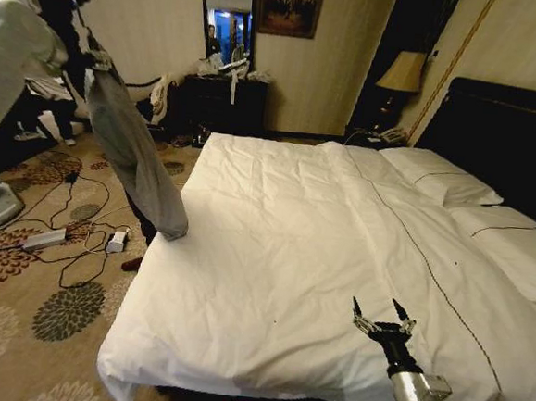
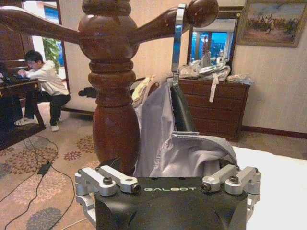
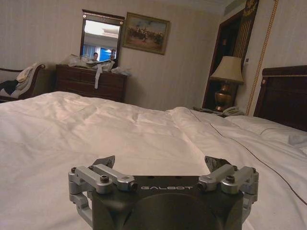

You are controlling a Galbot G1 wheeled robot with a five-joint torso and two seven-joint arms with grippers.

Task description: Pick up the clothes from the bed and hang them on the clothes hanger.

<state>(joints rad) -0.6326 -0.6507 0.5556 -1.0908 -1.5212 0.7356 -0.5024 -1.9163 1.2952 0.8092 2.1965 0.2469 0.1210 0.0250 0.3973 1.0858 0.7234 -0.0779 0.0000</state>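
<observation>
While the left arm is raised at the far left of the scene, the clothes (image 1: pixel 134 153) hang off the bed, over the patterned carpet (image 1: pixel 16 329) — one grey garment, long axis running steeply down, upper end at the far left near the arm, lower end pointing down and to the right, ending just beside the bed's left edge.

Item, clothes hanger (image 2: pixel 177 43): silvery hook upright, its top curved over a knobbed peg of the dark wooden coat stand (image 2: pixel 110 96). Shoulders mostly covered by grey cloth; a dark part shows below the hook.

Item, clothes, left wrist view (image 2: pixel 192 153): collar and folds bunched under the hook, beside the stand's turned post.

Item, left gripper (image 2: pixel 168 179): close under the bunched cloth. The jaws are wide apart.

Item, right gripper (image 1: pixel 383 318): low over the near right part of the bed (image 1: pixel 273 257), jaws spread wide, holding nothing, pointing towards the far side.

Item, bed: white duvet, pillows (image 1: pixel 442 177) with thin dark piping at the far right, dark headboard (image 1: pixel 505 136) behind them.

Item, background: dark dresser (image 1: pixel 225 100) with a mirror (image 1: pixel 228 21) at the far wall; lamp (image 1: pixel 403 76) to its right — cables and a power strip (image 1: pixel 47 237) on the carpet at the left.
</observation>
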